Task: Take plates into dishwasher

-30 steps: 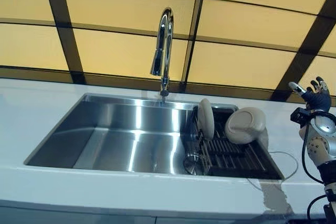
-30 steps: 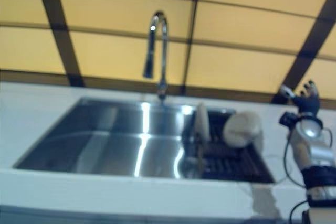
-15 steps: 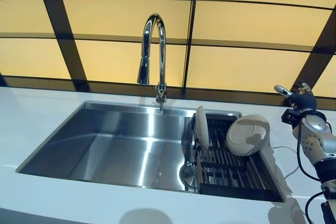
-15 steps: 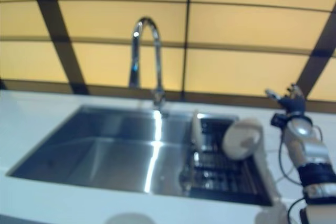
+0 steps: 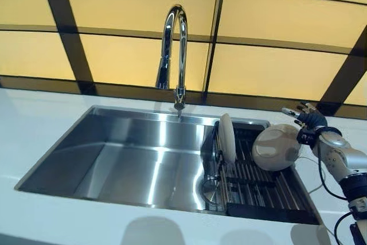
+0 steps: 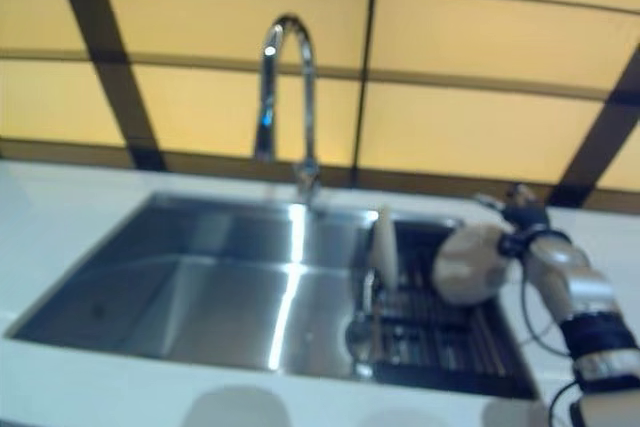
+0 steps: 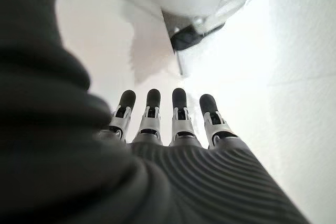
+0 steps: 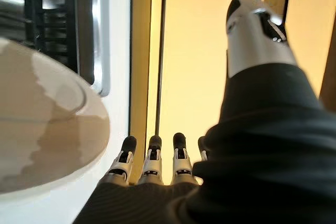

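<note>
Two beige plates stand in a black dish rack point(image 5: 261, 190) set in the right end of the sink. One plate point(image 5: 227, 137) stands on edge at the rack's left side. The other plate point(image 5: 277, 147) leans face-out at the rack's far right. My right hand point(image 5: 312, 122) is open, just beyond that plate's upper right rim, fingers straight and thumb spread. The right wrist view shows the plate point(image 8: 42, 124) beside the fingers point(image 8: 152, 161), apart from them. My left hand point(image 7: 173, 124) shows only in its own wrist view, open, holding nothing.
A steel sink point(image 5: 132, 153) is sunk in a white counter point(image 5: 34, 113), with a tall chrome faucet point(image 5: 175, 55) at its back edge. A yellow panelled wall with dark strips rises behind. A round metal drain point(image 5: 209, 187) lies by the rack's left foot.
My right hand has come down and to the left, from beside the rack to the leaning plate's upper right rim. The camera has shifted as well.
</note>
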### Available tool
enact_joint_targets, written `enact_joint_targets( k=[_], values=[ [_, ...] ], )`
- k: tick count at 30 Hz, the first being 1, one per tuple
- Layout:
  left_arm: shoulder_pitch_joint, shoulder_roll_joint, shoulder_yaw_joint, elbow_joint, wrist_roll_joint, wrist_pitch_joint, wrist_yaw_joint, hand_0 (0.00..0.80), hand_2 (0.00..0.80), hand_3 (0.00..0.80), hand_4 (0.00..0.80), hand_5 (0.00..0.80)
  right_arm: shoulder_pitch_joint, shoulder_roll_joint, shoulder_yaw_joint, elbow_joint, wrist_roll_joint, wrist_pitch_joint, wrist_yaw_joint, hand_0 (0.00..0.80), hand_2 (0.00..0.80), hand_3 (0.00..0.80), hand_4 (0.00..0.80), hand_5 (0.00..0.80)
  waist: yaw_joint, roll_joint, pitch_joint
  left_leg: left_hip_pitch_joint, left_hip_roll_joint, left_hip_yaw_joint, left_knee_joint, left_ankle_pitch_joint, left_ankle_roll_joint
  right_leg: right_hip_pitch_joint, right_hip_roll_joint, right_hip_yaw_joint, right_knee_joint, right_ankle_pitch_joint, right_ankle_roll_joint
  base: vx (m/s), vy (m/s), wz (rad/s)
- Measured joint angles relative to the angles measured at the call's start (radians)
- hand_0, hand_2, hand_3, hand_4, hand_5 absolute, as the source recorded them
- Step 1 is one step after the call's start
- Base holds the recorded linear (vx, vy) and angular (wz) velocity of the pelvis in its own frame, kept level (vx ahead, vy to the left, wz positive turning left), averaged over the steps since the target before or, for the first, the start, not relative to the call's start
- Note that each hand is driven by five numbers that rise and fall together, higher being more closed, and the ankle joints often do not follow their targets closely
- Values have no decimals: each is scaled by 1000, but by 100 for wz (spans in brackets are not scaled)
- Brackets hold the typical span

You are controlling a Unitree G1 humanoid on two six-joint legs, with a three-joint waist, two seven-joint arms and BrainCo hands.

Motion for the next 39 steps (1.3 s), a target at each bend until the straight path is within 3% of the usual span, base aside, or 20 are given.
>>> enact_joint_targets(
  k=[3,14,26,39],
  values=[
    [9,7,0,3,0,6,4,0,0,0,0,0,3,-36,-8,1,0,10,24,0,0,0,0,0,-25,0,-1,26,-13,1,-40,14,10,4,-9,-1,3,-8,20,99,81,-8],
    [15,8,-18,12,-4,8,5,0,0,0,0,0,6,-64,-46,40,-2,6,32,0,0,0,0,0,-21,-9,-28,52,-19,-5,-55,6,11,29,-12,2,3,-29,31,42,46,4],
    [49,23,-26,12,-9,12,7,0,0,0,0,0,55,-64,-45,92,-23,-5,18,0,0,0,0,0,-22,-44,-86,50,-15,-2,-59,3,15,25,-12,2,3,-29,32,18,6,-1],
    [49,39,-26,7,-9,15,5,0,0,0,0,0,84,-64,-45,134,-40,33,39,0,0,0,0,0,-22,-46,-87,50,-16,-2,-60,4,13,25,-12,1,3,-29,33,0,0,0]
  ],
)
